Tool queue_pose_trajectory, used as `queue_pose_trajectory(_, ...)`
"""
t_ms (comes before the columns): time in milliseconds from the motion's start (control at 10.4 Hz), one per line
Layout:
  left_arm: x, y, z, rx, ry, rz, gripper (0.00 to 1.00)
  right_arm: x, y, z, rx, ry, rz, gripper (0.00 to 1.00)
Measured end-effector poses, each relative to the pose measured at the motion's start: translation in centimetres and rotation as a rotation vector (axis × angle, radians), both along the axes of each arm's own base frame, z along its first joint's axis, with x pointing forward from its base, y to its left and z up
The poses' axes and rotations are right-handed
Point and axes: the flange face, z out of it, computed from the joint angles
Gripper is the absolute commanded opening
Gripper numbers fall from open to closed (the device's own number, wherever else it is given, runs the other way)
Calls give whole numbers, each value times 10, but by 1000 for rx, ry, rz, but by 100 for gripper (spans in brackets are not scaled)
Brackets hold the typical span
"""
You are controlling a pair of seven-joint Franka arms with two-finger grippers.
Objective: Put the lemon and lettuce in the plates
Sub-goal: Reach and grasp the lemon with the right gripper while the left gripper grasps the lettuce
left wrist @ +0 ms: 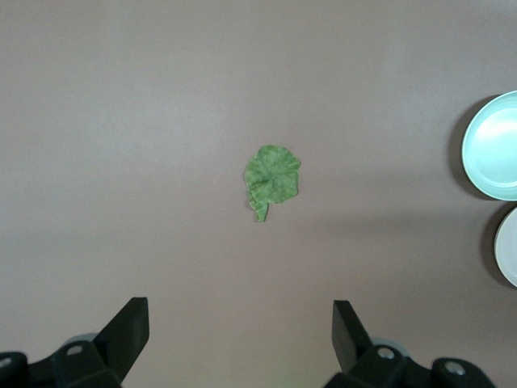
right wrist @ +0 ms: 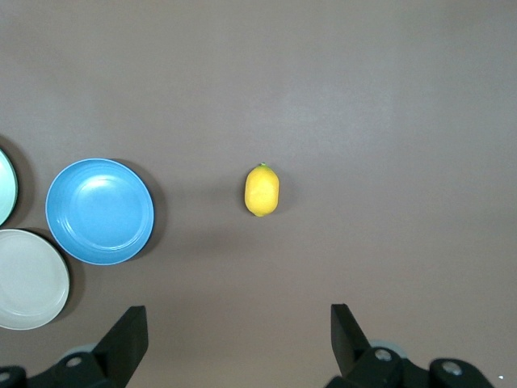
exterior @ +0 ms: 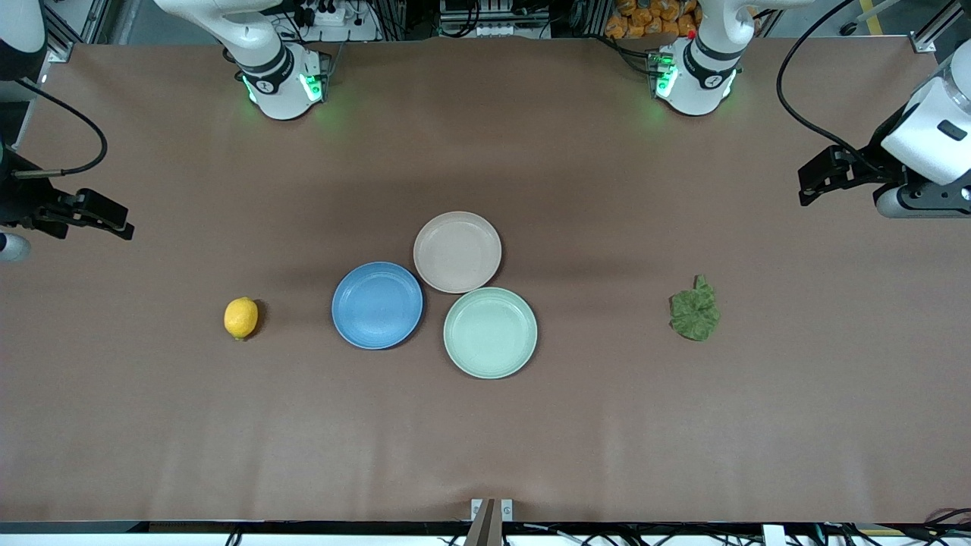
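The yellow lemon (exterior: 241, 318) lies on the table toward the right arm's end, beside the blue plate (exterior: 377, 305). The beige-pink plate (exterior: 457, 252) touches the blue one and lies farther from the front camera. The dark green lettuce (exterior: 695, 309) lies toward the left arm's end. My right gripper (exterior: 110, 220) is open and empty, high over the table's right-arm end; its wrist view shows the lemon (right wrist: 262, 191) and the blue plate (right wrist: 100, 211). My left gripper (exterior: 815, 180) is open and empty, high over the left-arm end; its wrist view shows the lettuce (left wrist: 272, 179).
A pale mint-green plate (exterior: 490, 332) sits against the beige-pink plate, nearest the front camera. All three plates hold nothing. The brown table cover (exterior: 485, 440) is flat. A small clamp (exterior: 491, 509) sits at the table's front edge.
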Motion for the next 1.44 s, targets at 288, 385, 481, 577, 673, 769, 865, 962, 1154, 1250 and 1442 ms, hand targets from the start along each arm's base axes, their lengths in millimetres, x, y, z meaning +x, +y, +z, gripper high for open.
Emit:
queue_pose_trajectory(288, 1, 0, 1, -1, -6, 0, 100, 0, -1, 0, 0, 0, 6, 100)
queue_pose_trajectory(385, 1, 0, 1, -1, -6, 0, 100, 0, -2, 0, 0, 1, 3, 100)
queue_pose_trajectory(481, 1, 0, -2, 0, 0, 0, 100, 1, -6, -4, 0, 7, -3, 100)
queue_pose_trajectory(577, 5, 0, -14, 3, 22, 1, 100, 6, -12, -15, -2, 19, -15, 100)
queue_pose_trajectory(673, 13, -1, -39, 8, 54, 0, 100, 16, -21, -41, -6, 33, -30, 100)
queue_pose_trajectory(769, 22, -3, -70, 13, 82, -1, 100, 30, -27, -78, -11, 51, -38, 100)
queue_pose_trajectory(865, 29, -5, -106, 17, 111, -4, 100, 43, -28, -121, -16, 79, -39, 100)
queue_pose_trajectory(962, 33, -6, -141, 21, 139, -6, 100, 54, -24, -162, -21, 109, -33, 100)
queue_pose_trajectory(1154, 37, -9, -205, 29, 177, -14, 100, 70, -14, -232, -27, 158, -15, 100)
queue_pose_trajectory(1250, 37, -10, -239, 34, 179, -20, 100, 72, -10, -264, -28, 187, -9, 100)
queue_pose_trajectory(1442, 33, -10, -310, 34, 182, -27, 100, 70, -4, -318, -30, 230, 2, 100)
